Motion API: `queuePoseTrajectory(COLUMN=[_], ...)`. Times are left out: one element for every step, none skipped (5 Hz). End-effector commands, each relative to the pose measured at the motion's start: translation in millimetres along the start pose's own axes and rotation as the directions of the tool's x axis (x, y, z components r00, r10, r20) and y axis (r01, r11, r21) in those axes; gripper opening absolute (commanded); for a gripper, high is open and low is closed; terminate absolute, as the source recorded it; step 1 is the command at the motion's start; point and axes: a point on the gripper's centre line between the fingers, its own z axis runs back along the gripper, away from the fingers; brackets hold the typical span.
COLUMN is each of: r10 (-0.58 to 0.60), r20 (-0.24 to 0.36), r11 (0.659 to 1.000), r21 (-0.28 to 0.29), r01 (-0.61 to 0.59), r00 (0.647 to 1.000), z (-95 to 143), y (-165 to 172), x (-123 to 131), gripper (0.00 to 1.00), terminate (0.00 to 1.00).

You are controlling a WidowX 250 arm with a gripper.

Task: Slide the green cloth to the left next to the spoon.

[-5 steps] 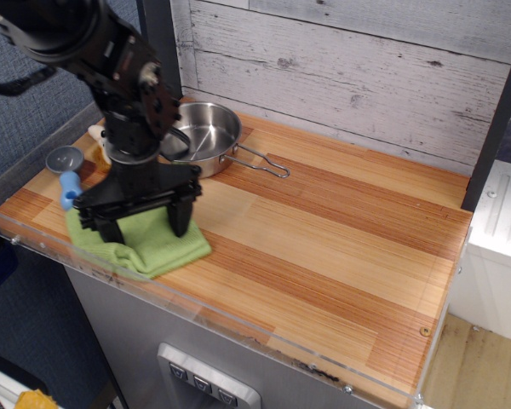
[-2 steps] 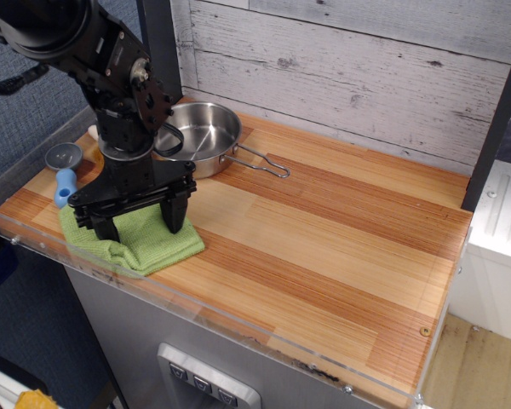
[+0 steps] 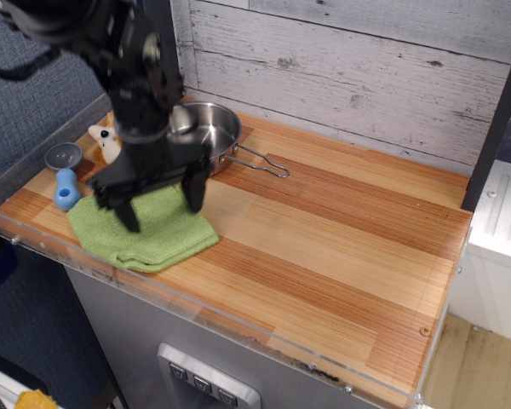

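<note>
The green cloth lies flat at the front left of the wooden table, folded, its left edge close to the spoon. The spoon has a round grey bowl and a short light-blue handle and lies at the far left edge. My gripper is open, its two black fingers spread wide, lifted a little above the cloth's back half and holding nothing.
A shiny steel pan with a wire handle stands behind the gripper. A small white and orange toy sits left of the pan. A clear plastic rim edges the table's front and left. A grey plank wall stands behind.
The gripper has risen off the cloth and shifted right and back. The cloth, pressed and bunched before, now lies flat and spread out.
</note>
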Motion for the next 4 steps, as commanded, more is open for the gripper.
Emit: queuePoseTrajectory(r10=[-0.012, 0.035, 0.071, 0.071], r20=[0.11, 0.134, 0.146, 0.146], r11=[0.997, 0.994, 0.987, 0.987], r21=[-0.076, -0.108, -0.156, -0.156], r01=[0.021, -0.021, -0.048, -0.048], r00=[0.994, 0.99, 0.987, 0.987], z=[78, 115, 132, 132], y=[-28, -33, -34, -34], x=[12, 8, 4, 4], gripper=[1.0, 1.0, 1.0, 1.0], terminate=[0.0, 0.0, 0.0, 0.0])
